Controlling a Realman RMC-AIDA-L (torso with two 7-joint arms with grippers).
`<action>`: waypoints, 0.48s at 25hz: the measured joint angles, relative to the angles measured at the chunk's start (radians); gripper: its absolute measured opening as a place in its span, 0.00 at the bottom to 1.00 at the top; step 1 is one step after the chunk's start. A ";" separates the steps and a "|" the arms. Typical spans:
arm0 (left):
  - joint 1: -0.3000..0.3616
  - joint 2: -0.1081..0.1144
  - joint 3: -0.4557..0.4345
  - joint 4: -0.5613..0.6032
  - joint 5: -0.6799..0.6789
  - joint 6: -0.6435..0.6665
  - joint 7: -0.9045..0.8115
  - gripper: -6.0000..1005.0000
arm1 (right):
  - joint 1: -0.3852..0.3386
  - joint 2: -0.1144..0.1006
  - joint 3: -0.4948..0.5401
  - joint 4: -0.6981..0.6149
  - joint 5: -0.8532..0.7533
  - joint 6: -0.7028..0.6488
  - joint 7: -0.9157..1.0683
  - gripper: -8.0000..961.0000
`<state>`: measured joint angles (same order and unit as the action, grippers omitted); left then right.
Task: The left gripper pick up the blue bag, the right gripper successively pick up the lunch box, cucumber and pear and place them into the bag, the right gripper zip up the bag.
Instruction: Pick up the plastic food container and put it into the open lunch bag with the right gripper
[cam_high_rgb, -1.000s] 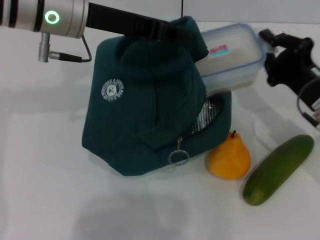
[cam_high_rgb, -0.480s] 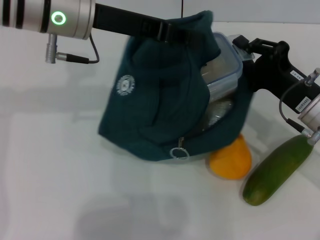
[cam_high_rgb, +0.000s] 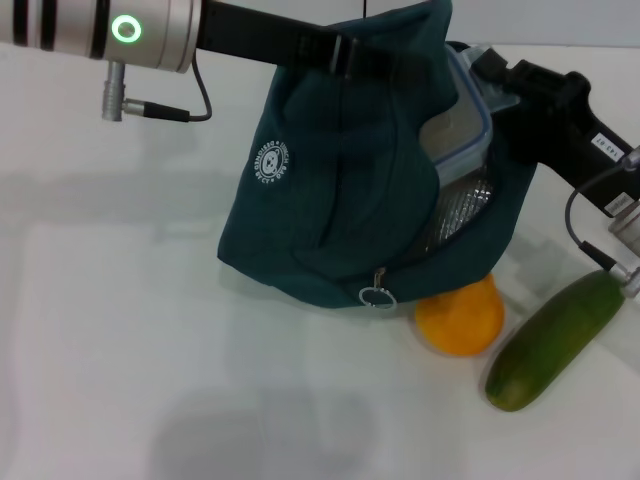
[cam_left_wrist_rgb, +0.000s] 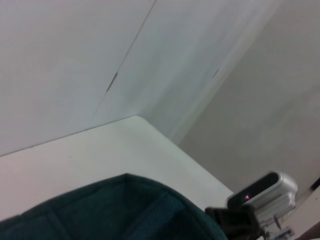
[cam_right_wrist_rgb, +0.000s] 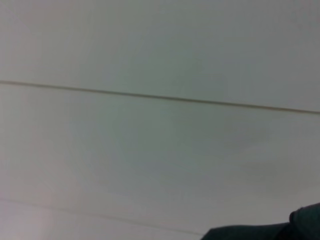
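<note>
Dark teal fabric bag (cam_high_rgb: 340, 200) with a round white logo is hanging lifted off the white table (cam_high_rgb: 120, 330), its top edge pinched in the left gripper (cam_high_rgb: 345, 55). Right gripper (cam_high_rgb: 500, 85) is clamping the clear plastic lunch box with a blue rim (cam_high_rgb: 462, 115), apparently partly inside the bag's silver-lined opening. Orange-yellow pear (cam_high_rgb: 460, 318) and long green cucumber (cam_high_rgb: 555, 342) are lying on the table just beside the bag's lower edge.

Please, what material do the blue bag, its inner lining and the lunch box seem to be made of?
The blue bag looks like soft woven fabric: matte, folding and sagging where it hangs. Its inner lining seems to be metallic foil, since it is silvery, shiny and quilted. The lunch box appears to be clear hard plastic with a bluish rim, though most of it is hidden in the bag.
</note>
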<state>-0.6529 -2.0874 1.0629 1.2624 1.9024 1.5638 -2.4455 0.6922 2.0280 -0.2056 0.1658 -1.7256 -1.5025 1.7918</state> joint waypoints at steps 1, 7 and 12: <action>-0.001 0.001 0.000 0.000 -0.008 0.001 -0.002 0.07 | 0.001 0.000 0.000 -0.003 -0.011 0.000 -0.003 0.12; -0.005 0.003 0.000 0.000 -0.015 0.002 -0.007 0.07 | 0.008 0.000 0.000 -0.031 -0.072 -0.001 -0.008 0.12; -0.014 0.004 -0.012 -0.001 -0.019 0.002 -0.008 0.07 | 0.006 -0.001 -0.001 -0.053 -0.090 -0.011 -0.012 0.12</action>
<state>-0.6674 -2.0835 1.0512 1.2612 1.8832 1.5661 -2.4540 0.6986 2.0266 -0.2062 0.1132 -1.8161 -1.5131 1.7796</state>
